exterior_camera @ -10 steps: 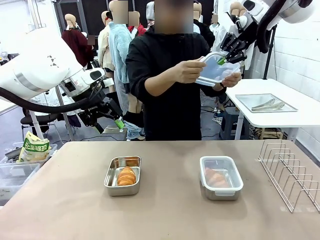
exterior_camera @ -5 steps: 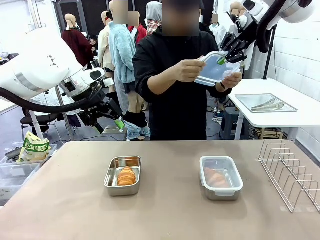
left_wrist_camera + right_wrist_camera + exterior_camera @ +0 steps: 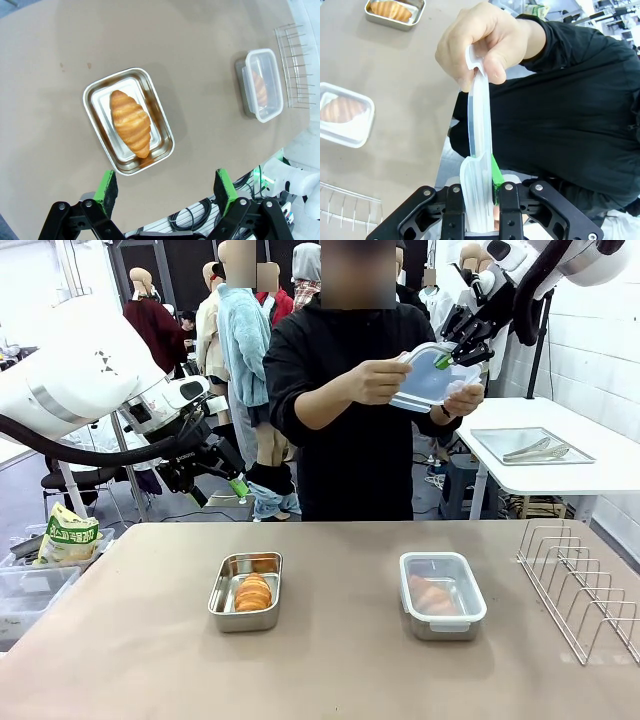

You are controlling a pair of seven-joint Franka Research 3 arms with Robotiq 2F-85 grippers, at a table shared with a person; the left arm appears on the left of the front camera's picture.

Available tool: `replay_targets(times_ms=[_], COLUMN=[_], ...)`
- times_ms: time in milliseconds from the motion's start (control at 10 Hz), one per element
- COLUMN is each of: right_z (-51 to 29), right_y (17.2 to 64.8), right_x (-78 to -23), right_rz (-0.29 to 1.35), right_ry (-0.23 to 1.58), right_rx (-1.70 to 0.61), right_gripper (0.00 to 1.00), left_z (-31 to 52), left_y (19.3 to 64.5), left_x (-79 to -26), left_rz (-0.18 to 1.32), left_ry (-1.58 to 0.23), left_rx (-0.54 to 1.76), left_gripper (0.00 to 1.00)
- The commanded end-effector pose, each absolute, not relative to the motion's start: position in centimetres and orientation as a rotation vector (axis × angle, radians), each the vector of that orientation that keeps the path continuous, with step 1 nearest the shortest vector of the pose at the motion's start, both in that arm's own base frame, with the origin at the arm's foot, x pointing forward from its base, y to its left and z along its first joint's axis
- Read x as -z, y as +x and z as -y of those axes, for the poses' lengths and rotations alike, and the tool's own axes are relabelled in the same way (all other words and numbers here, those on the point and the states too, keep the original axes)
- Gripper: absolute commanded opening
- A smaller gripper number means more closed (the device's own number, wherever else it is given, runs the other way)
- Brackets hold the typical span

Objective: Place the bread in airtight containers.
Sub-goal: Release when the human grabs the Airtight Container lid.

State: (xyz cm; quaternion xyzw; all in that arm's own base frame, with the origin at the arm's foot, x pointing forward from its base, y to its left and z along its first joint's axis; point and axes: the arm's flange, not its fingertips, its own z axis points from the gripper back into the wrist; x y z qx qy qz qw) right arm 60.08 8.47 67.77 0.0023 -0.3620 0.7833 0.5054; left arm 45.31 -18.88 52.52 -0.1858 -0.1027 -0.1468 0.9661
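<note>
The right tool [image 3: 447, 357] is pinched on one end of a clear lid [image 3: 432, 380], up above the counter [image 3: 330, 660]; the person's hands [image 3: 378, 381] grip the lid too. The left tool [image 3: 167, 187] hangs spread wide and empty over the open tin [image 3: 129, 121] holding a croissant [image 3: 131, 122]. The other tin [image 3: 441, 594], lidded, blurs its croissant. From the right wrist the lid shows edge-on.

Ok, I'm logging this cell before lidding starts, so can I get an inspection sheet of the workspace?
Surface: brown table, bare between items.
Job's things: open tin holding a croissant; lidded tin with a croissant inside; spare lid held aloft.
Clutter: wire rack at the table's right edge.
Grippers: left gripper open above the open tin; right gripper shut on the spare lid, which the person's hands also hold.
Cables: black cables below the table edge.
Surroundings: side table with tray and tongs; snack bag at left.
</note>
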Motion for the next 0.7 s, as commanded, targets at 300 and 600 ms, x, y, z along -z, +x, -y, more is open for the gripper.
replay_targets(times_ms=[300, 600], right_z=[-8.56, -8.63], right_y=[60.04, 59.66], right_x=[-67.88, -68.25], right_rz=[0.882, 0.871], right_ry=[0.01, -0.009], right_rx=[-1.88, -1.905], right_gripper=[0.0, 0.31], left_z=[18.77, 18.77], left_y=[45.36, 45.36], left_x=[-52.62, -52.62], left_rz=[0.21, 0.21], left_ry=[-0.356, -0.356], left_rx=[0.295, 0.295], left_gripper=[1.0, 1.0])
